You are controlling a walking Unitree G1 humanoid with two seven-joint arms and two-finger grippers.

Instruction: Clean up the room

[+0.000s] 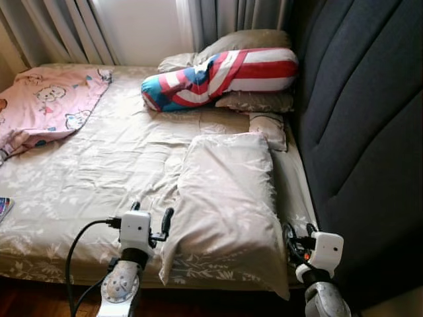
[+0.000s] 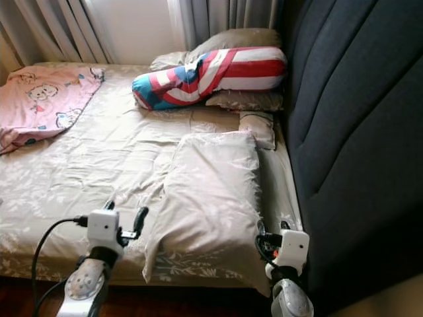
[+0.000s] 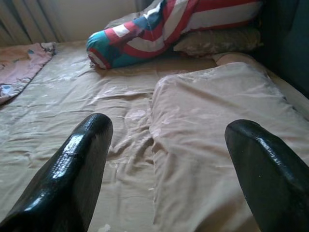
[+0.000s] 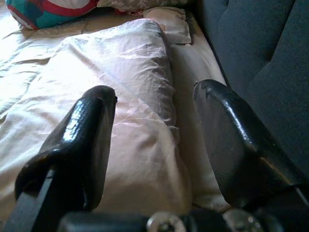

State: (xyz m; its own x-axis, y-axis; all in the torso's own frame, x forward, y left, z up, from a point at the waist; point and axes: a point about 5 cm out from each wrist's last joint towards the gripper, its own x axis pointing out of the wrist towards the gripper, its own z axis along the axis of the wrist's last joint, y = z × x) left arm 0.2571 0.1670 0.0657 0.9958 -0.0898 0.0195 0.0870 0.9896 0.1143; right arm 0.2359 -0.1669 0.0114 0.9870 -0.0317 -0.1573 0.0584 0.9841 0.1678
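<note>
Now the left pincer point(image 1: 151, 218) hangs low at the bed's near edge, fingers spread wide, just off the near left corner of the big beige pillow point(image 1: 228, 198). From its wrist view the two black fingers point(image 3: 72, 169) frame the rumpled sheet point(image 3: 96, 121) on one side and that pillow's edge point(image 3: 207, 135) on the other, touching neither.

Over on the other side, the right pincer point(image 1: 297, 238) sits by the pillow's near right corner, squeezed between the pillow and the dark padded headboard point(image 1: 363, 132). Its fingers point(image 4: 91, 140) are spread too, nothing between them; the pillow point(image 4: 111, 96) fills the space just ahead.

The pillow itself lies lengthwise on the bed point(image 1: 99, 172), its near end drooping over the mattress edge. Just beyond its far right corner is a small pale cushion point(image 1: 268, 129) against the headboard. Farther up, a striped bolster point(image 1: 218, 76) in red, white and blue lies across a stack of grey-brown pillows point(image 1: 254, 99). Well apart, at the far left corner, a pink blanket point(image 1: 49, 99) with cartoon prints is spread out, and a small colourful item point(image 1: 4, 208) peeks in at the left border, too cropped to identify. Grey curtains point(image 1: 59, 30) hang behind the bed. A black cable point(image 1: 73, 257) loops off the left wrist.
</note>
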